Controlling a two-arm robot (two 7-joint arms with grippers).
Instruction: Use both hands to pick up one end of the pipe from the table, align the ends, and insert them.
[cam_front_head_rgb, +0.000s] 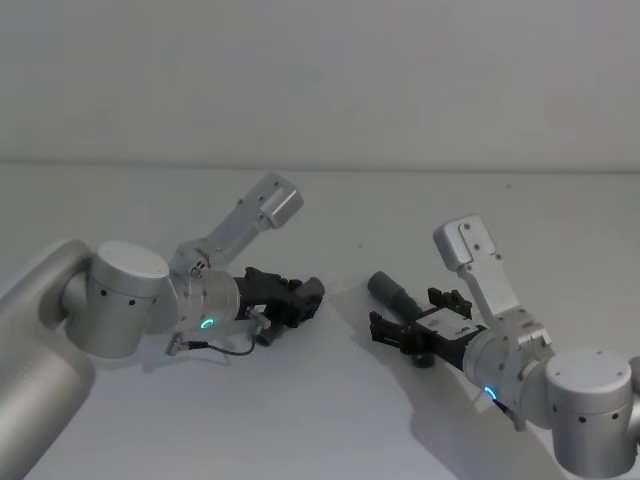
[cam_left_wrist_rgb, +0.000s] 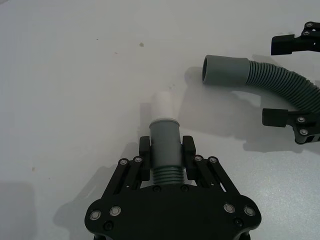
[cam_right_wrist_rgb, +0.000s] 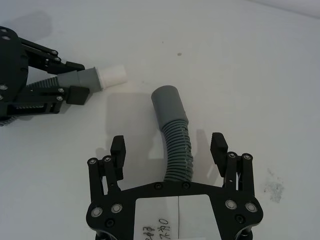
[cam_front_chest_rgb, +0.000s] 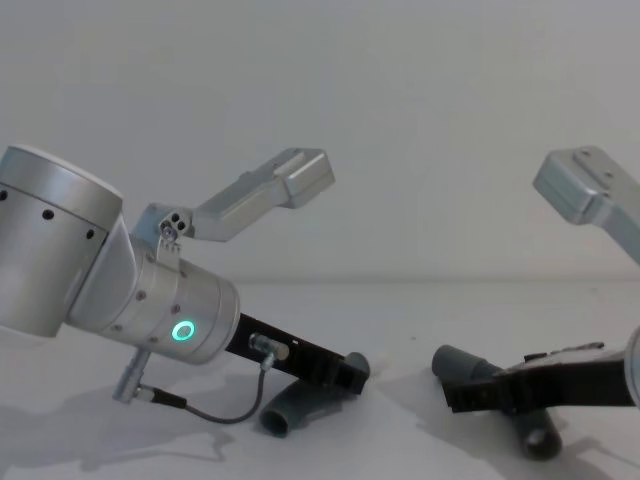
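My left gripper (cam_left_wrist_rgb: 166, 159) is shut on the grey cuff of one pipe piece (cam_left_wrist_rgb: 164, 141), low at the table (cam_left_wrist_rgb: 75, 100). The piece's white spigot end (cam_left_wrist_rgb: 164, 105) sticks out in front of the fingers and points toward the other piece. That second pipe piece (cam_right_wrist_rgb: 177, 145) lies on the table with its wide grey sleeve end (cam_right_wrist_rgb: 166, 102) facing the spigot (cam_right_wrist_rgb: 111, 76). My right gripper (cam_right_wrist_rgb: 168, 149) is open, with one finger on each side of the ribbed part and a gap on both sides. In the head view the left gripper (cam_front_head_rgb: 300, 295) and right gripper (cam_front_head_rgb: 398, 335) face each other.
The off-white table (cam_front_head_rgb: 330, 420) spreads out flat around both arms. A thin black cable (cam_front_chest_rgb: 215, 412) loops under the left wrist. A few small dark specks (cam_right_wrist_rgb: 272, 186) mark the surface near the right gripper.
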